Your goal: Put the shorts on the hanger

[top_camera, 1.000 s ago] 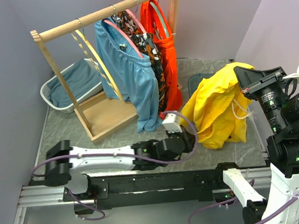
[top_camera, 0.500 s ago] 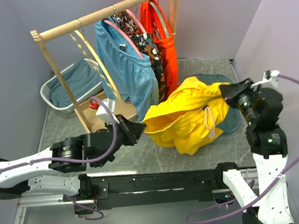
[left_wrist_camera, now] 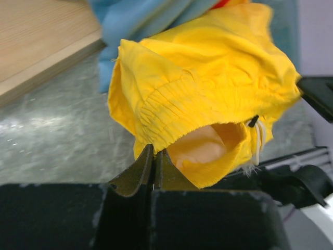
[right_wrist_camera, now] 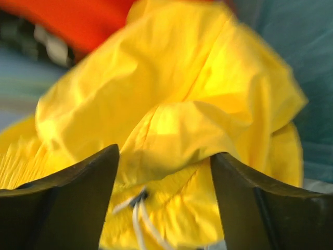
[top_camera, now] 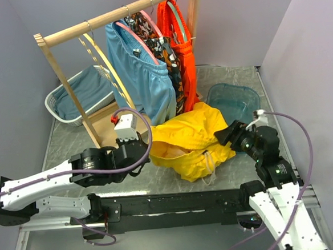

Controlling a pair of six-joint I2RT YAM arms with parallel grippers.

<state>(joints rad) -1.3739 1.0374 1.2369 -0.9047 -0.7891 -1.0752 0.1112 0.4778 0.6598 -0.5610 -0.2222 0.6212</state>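
Left gripper (left_wrist_camera: 154, 156) is clamped shut, pinching the hem of the shorts' (top_camera: 187, 135) waistband, a thin bite right at the edge. Right gripper (right_wrist_camera: 164, 153) has its jaws wide apart with yellow cloth bunched just ahead of them; it grips nothing I can see. The shorts lie heaped over the worktop's (top_camera: 70, 143) middle, and the hanger (top_camera: 112, 71) hangs well apart on the rail (top_camera: 119, 14) over the far left.

What I'd want now is for the right to take the waistband on the opposite side, clear of the drawstring (left_wrist_camera: 259, 140), and bite deep. Then both should draw apart level, so the opening goes taut before any lift. That left pinch looks shallow, and a jerk could slip it.
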